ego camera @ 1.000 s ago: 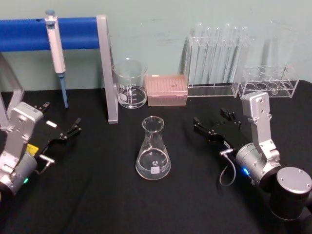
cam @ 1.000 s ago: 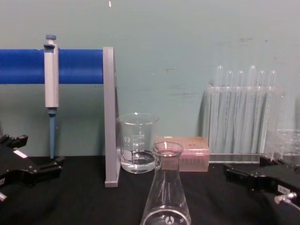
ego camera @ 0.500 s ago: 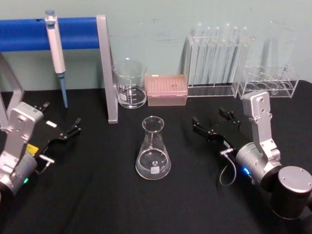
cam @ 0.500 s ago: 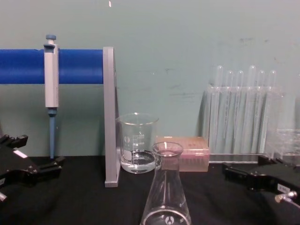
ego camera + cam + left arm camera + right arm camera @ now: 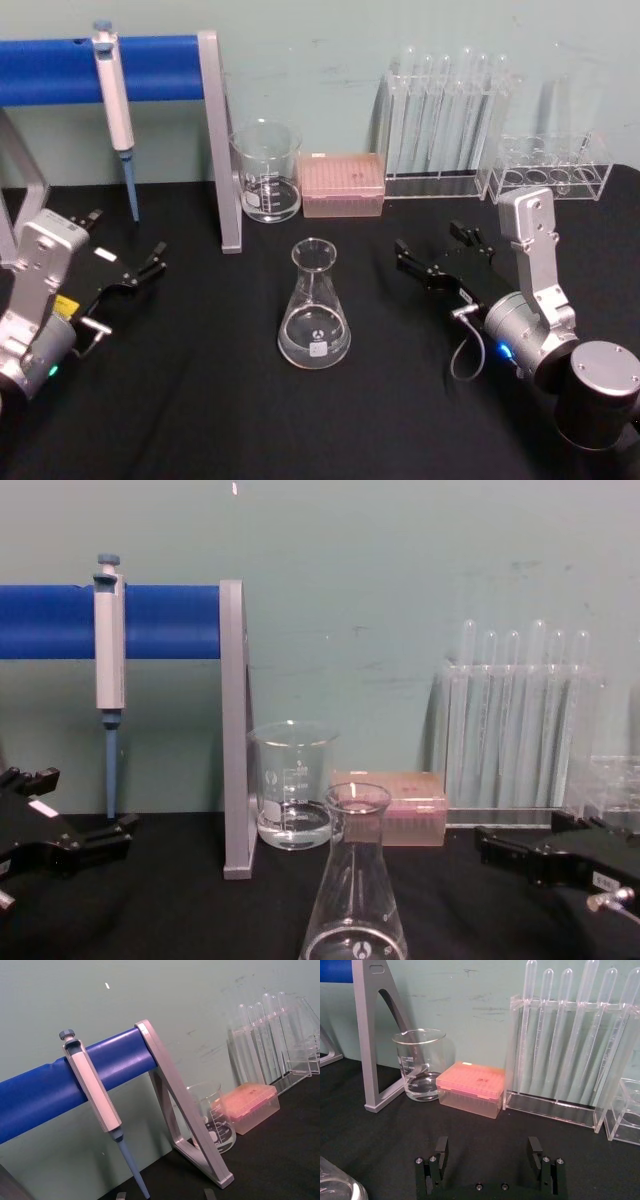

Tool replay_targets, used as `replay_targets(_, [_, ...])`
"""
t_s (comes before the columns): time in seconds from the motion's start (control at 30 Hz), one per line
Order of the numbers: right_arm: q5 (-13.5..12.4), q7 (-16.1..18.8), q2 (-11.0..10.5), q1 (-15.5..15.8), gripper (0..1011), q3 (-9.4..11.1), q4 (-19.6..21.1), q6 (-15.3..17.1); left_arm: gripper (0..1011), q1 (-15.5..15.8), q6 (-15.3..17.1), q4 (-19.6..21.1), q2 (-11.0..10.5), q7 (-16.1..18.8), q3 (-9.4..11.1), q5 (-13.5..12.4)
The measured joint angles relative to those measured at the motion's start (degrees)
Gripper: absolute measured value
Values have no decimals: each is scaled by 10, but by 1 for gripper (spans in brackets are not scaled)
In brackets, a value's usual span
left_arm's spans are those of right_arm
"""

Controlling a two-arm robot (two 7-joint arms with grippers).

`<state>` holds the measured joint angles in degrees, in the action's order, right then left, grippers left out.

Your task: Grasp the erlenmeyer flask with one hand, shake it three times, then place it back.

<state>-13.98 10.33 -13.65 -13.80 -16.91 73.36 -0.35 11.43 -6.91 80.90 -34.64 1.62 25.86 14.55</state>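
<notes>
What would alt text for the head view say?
A glass flask stands upright on a black table between two open claws, left and right, neither touching it. Behind are a beaker, pink box and test tubes.

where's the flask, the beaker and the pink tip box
erlenmeyer flask (image 5: pixel 314 315), head view, on its conical glass body
beaker (image 5: pixel 267 172), head view, on its straight glass wall
pink tip box (image 5: pixel 342 183), head view, on its lid
</notes>
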Motion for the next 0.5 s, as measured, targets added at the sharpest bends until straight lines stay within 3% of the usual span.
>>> replay_targets(0.5, [0,-1,0,0,1000,0,1,-1,1001,0,0,0,0,0,0,0])
